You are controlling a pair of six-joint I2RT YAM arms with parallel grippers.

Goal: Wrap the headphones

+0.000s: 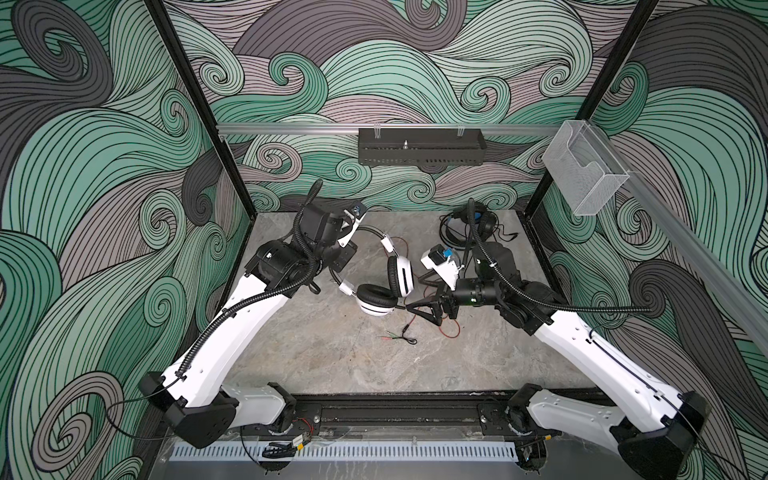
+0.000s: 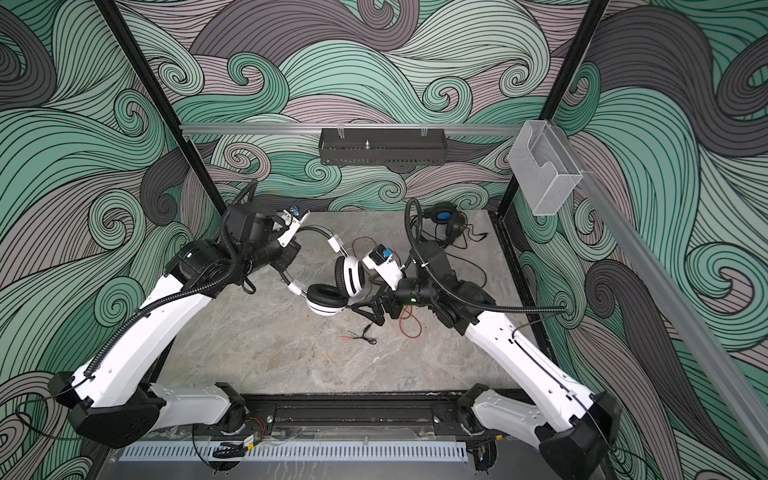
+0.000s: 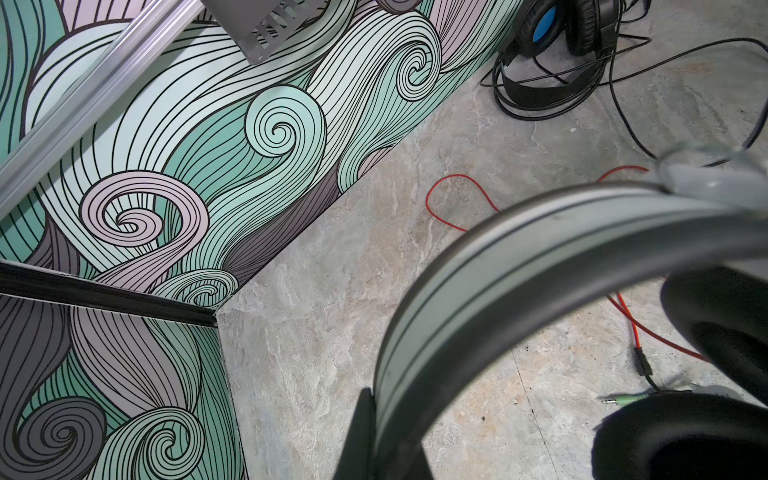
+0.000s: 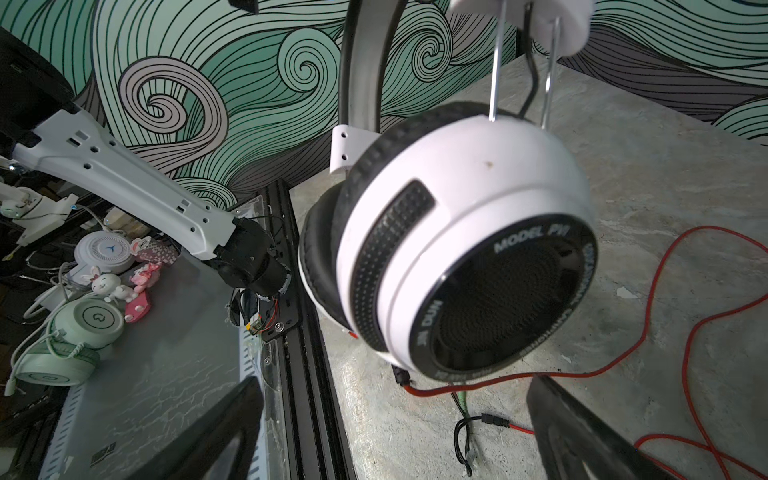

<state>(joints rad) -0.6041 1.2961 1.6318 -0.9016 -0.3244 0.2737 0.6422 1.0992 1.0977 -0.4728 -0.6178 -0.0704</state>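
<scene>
Swirling green and grey wave patterns cover the walls around a grey marbled counter. On the left of both top views, the left hand is clamped tight on the headband of the white headphones, gripping it near the top of its arc. From that grip the band curves toward the middle of the counter, where the two white cups with black pads sit close together, one with its pad facing up, the other on edge. Whether the lower cup touches the counter I cannot tell.

A pair of small plugs lies on the counter nearer the arms' bases. A thin red cord leaves the bottom of a cup and loops loosely across the counter.

Just right of the cups, the right hand points at them with its jaws spread wide and nothing between them. In the right wrist view the red cord crosses just beyond its fingertips.

Farther right, in the back corner of the counter, the black headphones with blue lining lie well apart from both hands, their black cord partly coiled beside them. A clear box hangs on the rail of the right wall.
</scene>
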